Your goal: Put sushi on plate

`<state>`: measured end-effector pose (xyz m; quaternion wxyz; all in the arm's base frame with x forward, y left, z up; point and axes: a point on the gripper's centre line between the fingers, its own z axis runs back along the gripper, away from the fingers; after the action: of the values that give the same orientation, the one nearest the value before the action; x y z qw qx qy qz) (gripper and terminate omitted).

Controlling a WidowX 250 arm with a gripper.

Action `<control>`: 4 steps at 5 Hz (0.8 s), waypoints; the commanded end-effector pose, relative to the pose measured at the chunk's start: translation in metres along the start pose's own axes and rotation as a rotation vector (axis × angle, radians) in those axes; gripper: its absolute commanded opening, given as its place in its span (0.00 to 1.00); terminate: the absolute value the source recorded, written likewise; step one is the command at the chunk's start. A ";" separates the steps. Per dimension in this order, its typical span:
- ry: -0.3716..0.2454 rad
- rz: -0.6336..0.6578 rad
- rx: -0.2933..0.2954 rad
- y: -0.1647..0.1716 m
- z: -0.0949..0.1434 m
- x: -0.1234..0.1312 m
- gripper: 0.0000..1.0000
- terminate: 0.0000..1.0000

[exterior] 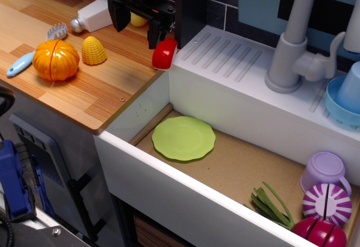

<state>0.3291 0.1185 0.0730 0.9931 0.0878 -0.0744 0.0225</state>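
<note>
Small glossy red-topped, white-based toy sushi point(164, 54) at upper centre of the frame, on the edge of the wooden countertop point(101, 89) beside the white sink wall. Black robot gripper point(136, 26) directly above it, fingers spread apart, right finger tip touching or just over the sushi; grip not certain. Flat round lime-green plastic plate point(183, 138) lower centre, lying in the sink basin, well apart. Yellow toy corn point(94, 50) and orange pumpkin point(55, 59) at left.
</note>
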 end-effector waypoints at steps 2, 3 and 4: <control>0.010 0.097 0.038 -0.006 -0.003 0.009 1.00 0.00; 0.014 0.119 0.042 -0.006 -0.001 0.019 1.00 0.00; -0.016 0.107 0.041 -0.004 -0.005 0.028 1.00 0.00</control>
<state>0.3546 0.1112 0.0514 0.9909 0.0988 -0.0642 0.0654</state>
